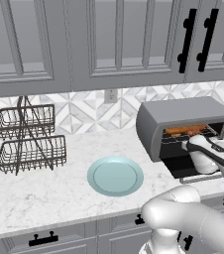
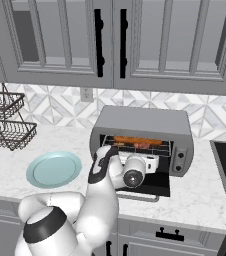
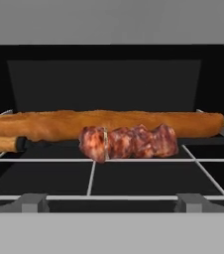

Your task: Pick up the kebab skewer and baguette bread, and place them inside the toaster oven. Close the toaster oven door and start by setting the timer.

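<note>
So the oven point(image 2: 141, 125) sits right of centre in the right base view, on the marble table point(image 2: 205, 195), with its door point(image 2: 152, 186) dropped flat. Both foods are already on the rack point(image 3: 91, 176): in the hand view the baguette point(image 3: 104, 123) stretches across the middle of the frame, and the skewer point(image 3: 129, 141) lies just in front of it, chunks touching the loaf. The tool point(image 2: 152, 163) hangs over the open door at the cavity mouth, spread wide and holding nothing. A pale blue plate point(image 1: 115, 176) sits lower centre in the left base view, well apart from the oven.
</note>
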Robot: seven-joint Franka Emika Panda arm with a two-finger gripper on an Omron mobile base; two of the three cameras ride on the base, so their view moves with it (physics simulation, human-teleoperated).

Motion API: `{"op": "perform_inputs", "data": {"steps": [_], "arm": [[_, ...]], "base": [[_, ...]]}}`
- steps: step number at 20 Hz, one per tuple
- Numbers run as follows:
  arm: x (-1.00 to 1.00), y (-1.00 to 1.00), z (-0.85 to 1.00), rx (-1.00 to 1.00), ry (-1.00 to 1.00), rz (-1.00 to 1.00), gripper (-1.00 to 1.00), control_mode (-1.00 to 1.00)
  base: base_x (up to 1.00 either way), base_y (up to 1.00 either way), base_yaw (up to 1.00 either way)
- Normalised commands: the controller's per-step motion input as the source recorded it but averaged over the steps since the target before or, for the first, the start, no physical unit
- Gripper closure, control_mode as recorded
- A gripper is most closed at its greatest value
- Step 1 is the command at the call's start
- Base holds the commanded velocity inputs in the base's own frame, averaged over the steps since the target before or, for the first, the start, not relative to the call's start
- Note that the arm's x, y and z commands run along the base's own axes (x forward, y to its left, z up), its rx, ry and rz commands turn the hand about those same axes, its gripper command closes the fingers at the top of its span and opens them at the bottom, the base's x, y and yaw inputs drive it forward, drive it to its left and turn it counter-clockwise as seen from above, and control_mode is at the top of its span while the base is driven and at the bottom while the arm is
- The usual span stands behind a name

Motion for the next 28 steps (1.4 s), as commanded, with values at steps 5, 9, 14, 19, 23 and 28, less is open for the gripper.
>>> {"op": "perform_inputs", "data": {"steps": [5,9,14,19,23,28], "arm": [[-0.03,0.0,0.0,0.0,0.0,0.0,-1.0,-1.0],[-0.3,0.0,0.0,0.0,0.0,0.0,-1.0,-1.0],[-0.74,-0.07,0.04,0.0,0.0,0.0,-1.0,-1.0],[-0.74,-0.47,0.27,0.03,0.0,0.0,-1.0,-1.0],[-0.71,-0.67,0.4,0.06,0.0,0.01,-1.0,-1.0],[-0.77,-0.63,0.19,0.04,0.0,0.02,-1.0,-1.0]], "base": [[0.0,0.0,0.0],[0.0,0.0,0.0],[0.0,0.0,0.0],[0.0,0.0,0.0],[0.0,0.0,0.0],[0.0,0.0,0.0]]}}
